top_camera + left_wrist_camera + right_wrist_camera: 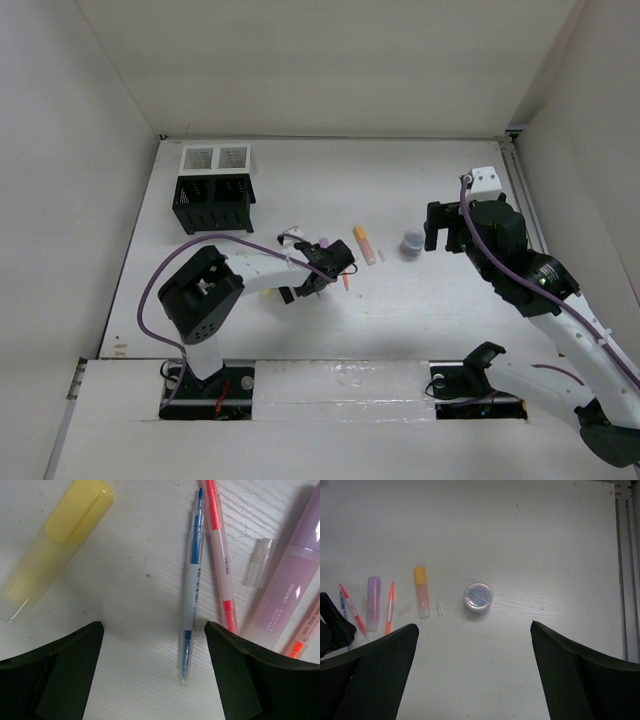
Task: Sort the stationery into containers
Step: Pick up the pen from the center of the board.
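My left gripper (pixel 322 272) is open and low over a group of pens and markers. In the left wrist view a blue pen (pixel 191 587) lies on the table between the open fingers (pixel 155 630), nearer the right one. A red pen (pixel 220 555), a purple marker (pixel 287 585), an orange pen (pixel 306 635) and a yellow marker (pixel 57 547) lie around it. My right gripper (pixel 438 226) is open and empty, above and just right of the small round greyish piece (pixel 411 243) (pixel 478 598). An orange-capped marker (pixel 363 243) (pixel 422 591) lies between the arms. The black organiser (pixel 213 205) and the white organiser (pixel 216 157) stand at the back left.
A clear loose cap (pixel 258 562) lies beside the purple marker, and two more clear caps (pixel 439 608) lie by the orange-capped marker. White walls enclose the table on the left, back and right. A metal rail (pixel 625 570) runs along the right edge.
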`<state>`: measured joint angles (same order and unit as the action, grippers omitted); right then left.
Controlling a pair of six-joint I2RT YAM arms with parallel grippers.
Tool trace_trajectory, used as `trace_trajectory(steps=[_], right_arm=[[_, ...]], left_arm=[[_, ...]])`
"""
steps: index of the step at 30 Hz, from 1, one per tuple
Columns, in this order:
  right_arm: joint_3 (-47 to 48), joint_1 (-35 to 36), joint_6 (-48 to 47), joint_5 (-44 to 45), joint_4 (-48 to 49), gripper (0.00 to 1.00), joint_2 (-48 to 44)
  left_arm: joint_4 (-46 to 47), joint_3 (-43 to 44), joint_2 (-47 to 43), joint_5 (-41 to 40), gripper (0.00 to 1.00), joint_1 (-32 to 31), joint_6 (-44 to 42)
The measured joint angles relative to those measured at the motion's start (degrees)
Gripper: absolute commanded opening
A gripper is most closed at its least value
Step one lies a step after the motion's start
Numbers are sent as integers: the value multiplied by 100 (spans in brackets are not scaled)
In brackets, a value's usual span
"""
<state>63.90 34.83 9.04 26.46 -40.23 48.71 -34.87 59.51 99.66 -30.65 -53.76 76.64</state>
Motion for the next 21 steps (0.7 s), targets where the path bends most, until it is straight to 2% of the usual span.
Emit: trace_trajectory(steps=[6, 17, 18, 19, 21], right_arm=[[-2, 0, 2, -20, 42, 100, 0], [-2, 0, 2, -61, 44, 100, -68], [-2, 0, 2, -72, 44, 100, -68], [-2, 0, 2, -83, 44, 100, -68], [-2, 0, 2, -105, 44, 100, -68]], left_arm=[[-151, 162, 157, -42, 61, -2, 46], [-52, -24, 33, -94, 48, 2, 120], [-50, -39, 28, -96, 44, 4, 122], [-48, -55, 15, -96, 36, 11, 122], [13, -111, -24, -94, 31, 44, 122]])
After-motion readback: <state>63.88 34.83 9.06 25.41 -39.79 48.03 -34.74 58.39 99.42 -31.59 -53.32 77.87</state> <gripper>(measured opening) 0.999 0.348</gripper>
